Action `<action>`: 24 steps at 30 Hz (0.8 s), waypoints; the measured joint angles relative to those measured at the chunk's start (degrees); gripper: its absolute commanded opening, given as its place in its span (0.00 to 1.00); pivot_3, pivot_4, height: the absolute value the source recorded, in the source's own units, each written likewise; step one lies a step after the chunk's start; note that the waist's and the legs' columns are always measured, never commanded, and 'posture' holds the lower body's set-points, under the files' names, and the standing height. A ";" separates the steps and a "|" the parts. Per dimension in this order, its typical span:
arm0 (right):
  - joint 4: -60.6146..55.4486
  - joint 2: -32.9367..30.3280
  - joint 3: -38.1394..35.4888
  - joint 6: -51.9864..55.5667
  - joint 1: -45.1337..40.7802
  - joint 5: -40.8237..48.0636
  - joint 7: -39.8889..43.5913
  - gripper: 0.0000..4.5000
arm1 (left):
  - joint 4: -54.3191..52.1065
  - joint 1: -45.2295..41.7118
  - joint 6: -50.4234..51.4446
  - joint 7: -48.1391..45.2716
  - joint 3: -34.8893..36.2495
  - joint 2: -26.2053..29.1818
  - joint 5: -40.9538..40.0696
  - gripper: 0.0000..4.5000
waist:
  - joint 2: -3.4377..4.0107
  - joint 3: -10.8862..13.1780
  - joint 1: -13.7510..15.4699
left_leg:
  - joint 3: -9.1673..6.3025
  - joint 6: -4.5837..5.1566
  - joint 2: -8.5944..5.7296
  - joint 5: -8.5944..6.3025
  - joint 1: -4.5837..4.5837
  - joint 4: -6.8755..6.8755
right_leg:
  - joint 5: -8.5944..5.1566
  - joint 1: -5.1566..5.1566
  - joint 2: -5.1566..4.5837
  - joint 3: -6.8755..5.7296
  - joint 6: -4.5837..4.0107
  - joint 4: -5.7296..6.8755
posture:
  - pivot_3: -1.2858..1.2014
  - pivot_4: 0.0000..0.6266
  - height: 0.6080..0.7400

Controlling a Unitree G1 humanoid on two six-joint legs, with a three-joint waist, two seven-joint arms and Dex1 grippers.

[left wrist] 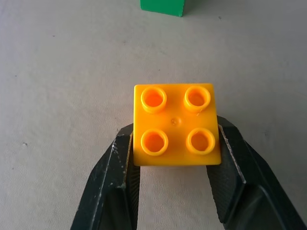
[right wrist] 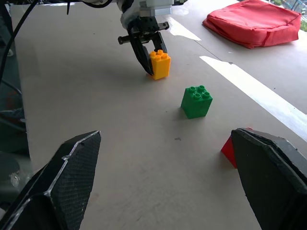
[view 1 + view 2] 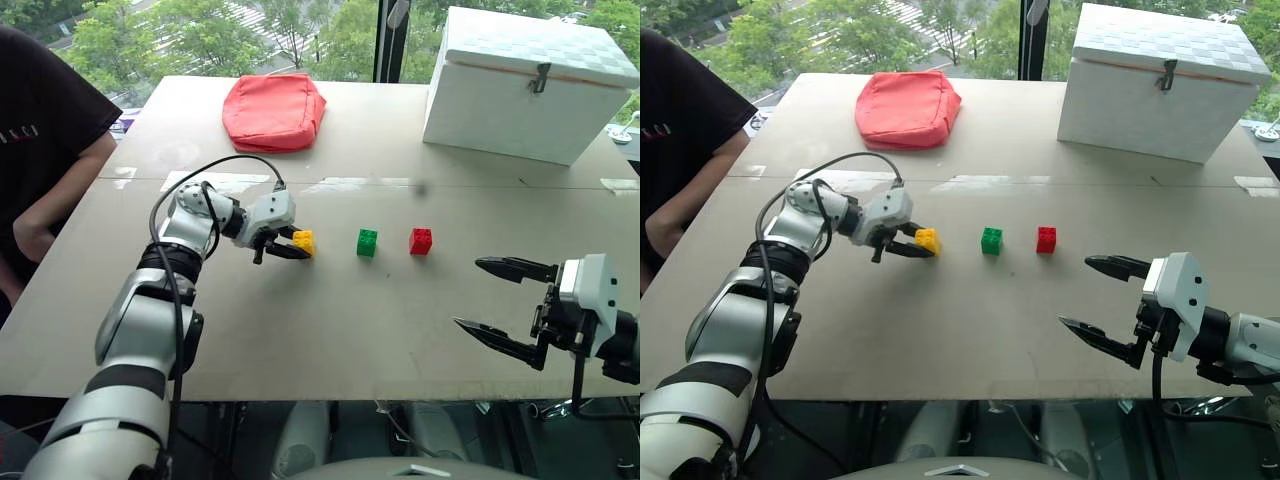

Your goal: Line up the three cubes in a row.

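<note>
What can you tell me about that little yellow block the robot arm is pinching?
The yellow cube is a small toy brick of glossy plastic, roughly cubic, with four round hollow studs on top. It stands upright on the tan table, studs up. The left gripper is shut on it, one black finger pressed to each opposite side. It sits at the robot's left end of a row, apart from the green cube, with the red cube beyond.
</note>
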 measured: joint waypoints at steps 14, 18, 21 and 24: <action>-1.90 -0.01 -2.18 0.19 3.36 0.62 -1.00 1.00 | 7.24 -3.79 -3.56 2.32 1.24 -3.25 3.69 0.90 | 0.00 0.00 -0.01 | -0.15 0.04 0.09 -0.03 0.02 0.21 | -0.04 0.03 -0.02 0.06 0.21 0.05 | 0.52 0.24 1.00; -1.79 -0.01 -2.28 0.09 3.97 0.56 -0.82 1.00 | 2.70 -1.50 0.55 -1.41 5.32 0.50 0.17 0.90 | 0.00 0.00 -0.57 | -0.19 0.05 0.14 -0.03 0.03 0.20 | 0.04 0.02 -0.02 0.06 0.07 0.05 | 0.52 0.24 1.00; -0.70 0.04 -2.98 -0.13 5.19 -1.03 -1.12 1.00 | -16.27 10.69 10.64 -1.05 11.16 5.52 -5.89 0.90 | 0.09 -0.05 -1.70 | -0.06 0.06 0.22 -0.06 0.11 0.14 | 0.05 0.02 -0.09 0.26 0.06 0.06 | 0.52 0.24 1.00; 2.48 0.57 -4.51 -0.46 7.30 -3.64 -1.54 1.00 | -40.53 28.34 26.04 4.28 18.04 8.28 -12.97 0.90 | 0.10 -0.04 -2.19 | -0.03 0.06 0.27 -0.07 0.09 0.14 | 0.05 0.00 -0.27 0.44 0.06 0.05 | 0.52 0.24 1.00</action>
